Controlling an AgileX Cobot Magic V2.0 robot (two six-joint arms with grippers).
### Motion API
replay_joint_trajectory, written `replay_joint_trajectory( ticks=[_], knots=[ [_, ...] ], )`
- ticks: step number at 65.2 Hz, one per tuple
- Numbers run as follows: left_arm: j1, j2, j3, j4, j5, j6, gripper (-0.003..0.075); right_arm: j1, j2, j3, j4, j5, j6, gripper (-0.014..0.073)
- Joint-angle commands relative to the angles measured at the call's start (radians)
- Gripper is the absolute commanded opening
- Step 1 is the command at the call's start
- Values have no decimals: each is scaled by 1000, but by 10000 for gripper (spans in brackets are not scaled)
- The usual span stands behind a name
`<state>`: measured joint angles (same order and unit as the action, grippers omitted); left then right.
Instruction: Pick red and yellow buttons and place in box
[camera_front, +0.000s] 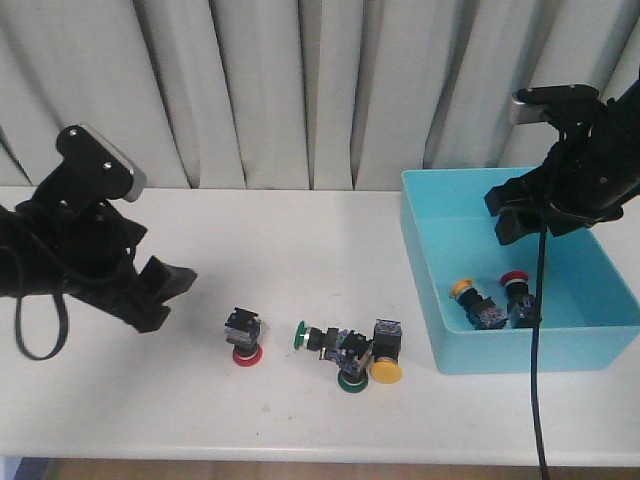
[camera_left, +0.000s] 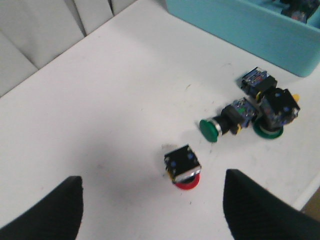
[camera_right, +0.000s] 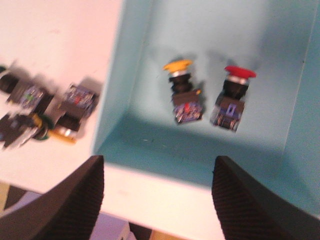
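No legible writing on anything. Left gripper (camera_left: 150, 210) jaws apart, empty; red button (camera_front: 244, 335) stands cap-down on the table (camera_front: 300, 230) just beyond and between the fingertips. Right gripper (camera_right: 157, 200) jaws apart, empty, over the box (camera_front: 420, 290). Box holds one yellow button (camera_right: 182, 92) and one red button (camera_right: 234, 95), side by side. Yellow button (camera_front: 384, 352) outside, near the box's left wall, touching two green switches (camera_front: 335, 345).

Bright, even light with soft shadows — the right wrist view looks blurred, perhaps by motion.
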<state>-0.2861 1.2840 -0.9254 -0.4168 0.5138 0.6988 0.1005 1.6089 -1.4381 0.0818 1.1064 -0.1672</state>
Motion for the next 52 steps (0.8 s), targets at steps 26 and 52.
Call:
replay_joint_trajectory(
  ticks=[26, 52],
  knots=[
    [-2, -407, 190, 884, 173, -1101, 566, 101, -589, 543, -82, -306, 151, 436],
    [-2, -625, 410, 777, -19, -1080, 388, 101, -839, 819, -176, -399, 167, 393]
  ],
)
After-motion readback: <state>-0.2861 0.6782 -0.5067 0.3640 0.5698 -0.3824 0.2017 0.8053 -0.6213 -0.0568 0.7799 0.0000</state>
